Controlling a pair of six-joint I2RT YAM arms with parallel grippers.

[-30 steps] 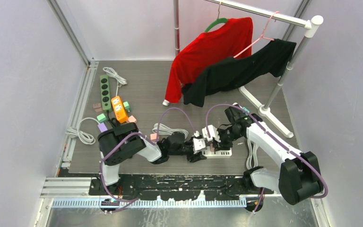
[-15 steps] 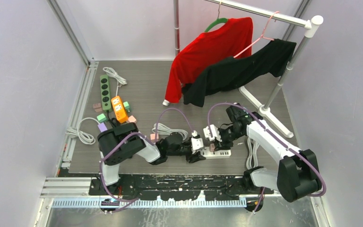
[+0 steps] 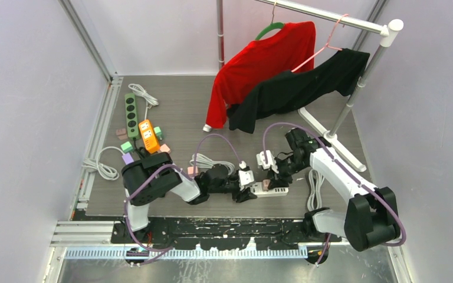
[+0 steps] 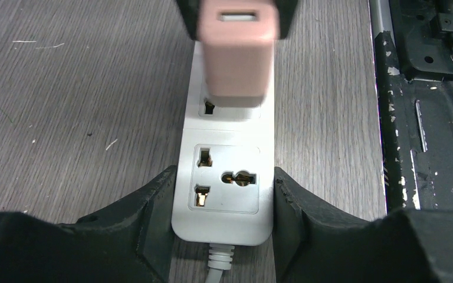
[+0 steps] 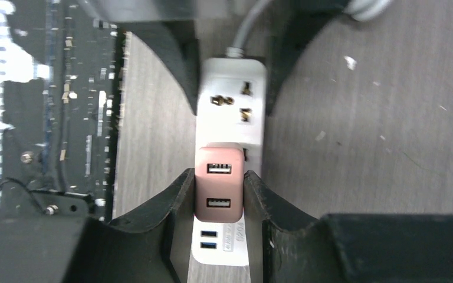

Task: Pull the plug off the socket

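A white power strip (image 3: 274, 189) lies on the wooden table near the front edge. My left gripper (image 3: 249, 187) is shut on its cable end; in the left wrist view the fingers (image 4: 147, 206) press both sides of the strip (image 4: 230, 177). A pink USB plug (image 4: 238, 56) stands over the second socket, raised a little so one slot shows beneath it; its prongs are hidden. My right gripper (image 5: 219, 200) is shut on the pink plug (image 5: 219, 183) above the strip (image 5: 233, 112). From above, the right gripper (image 3: 266, 170) hovers over the strip.
A green power strip (image 3: 131, 114), an orange one (image 3: 148, 135) and small coloured plugs lie at the back left. White cable coils lie at the left (image 3: 103, 165) and centre (image 3: 212, 160). A clothes rack with a red shirt (image 3: 259, 65) and a black shirt (image 3: 301, 85) stands behind.
My right gripper has barely moved and is still over the strip with the pink plug in it. My left gripper stays shut on the strip, which has shifted slightly.
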